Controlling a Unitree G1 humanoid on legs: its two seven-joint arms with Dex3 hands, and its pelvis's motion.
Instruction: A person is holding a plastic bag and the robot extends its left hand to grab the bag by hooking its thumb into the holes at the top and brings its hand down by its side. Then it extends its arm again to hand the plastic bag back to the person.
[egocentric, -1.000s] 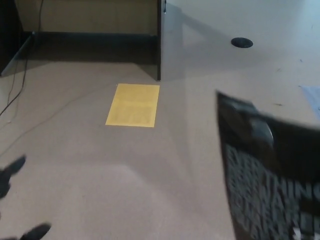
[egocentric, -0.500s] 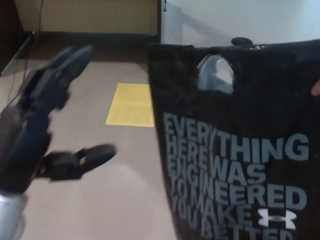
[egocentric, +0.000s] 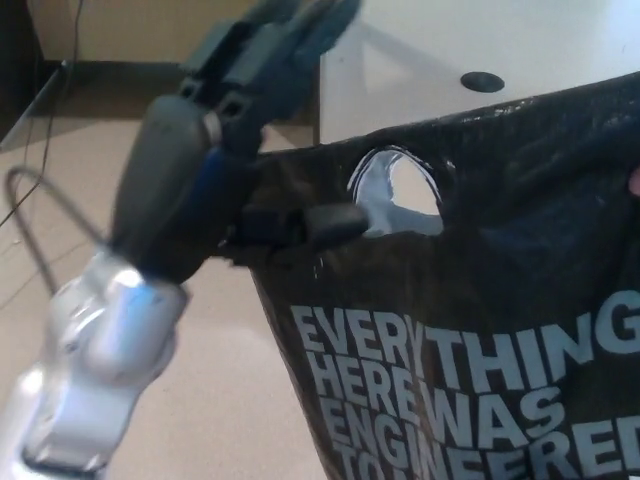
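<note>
A black plastic bag (egocentric: 480, 330) with grey lettering fills the right half of the head view, held up from the right, where a bit of a person's finger (egocentric: 633, 181) shows at the edge. An oval handle hole (egocentric: 400, 190) is cut near its top. My left hand (egocentric: 215, 150) is raised against the bag's top left corner. Its two fingers (egocentric: 290, 30) point up and away, spread from the thumb (egocentric: 320, 222), whose tip reaches the left rim of the hole. The hand holds nothing. My right hand does not show.
A dark desk panel (egocentric: 318, 110) stands upright behind the hand, with pale floor and a round dark disc on it to the right. A thin cable (egocentric: 40, 230) loops over the beige floor at left.
My left arm has risen and swung right, bringing the thumb to the bag's hole. The bag has come up and closer, now tilted, hiding the yellow sheet on the floor.
</note>
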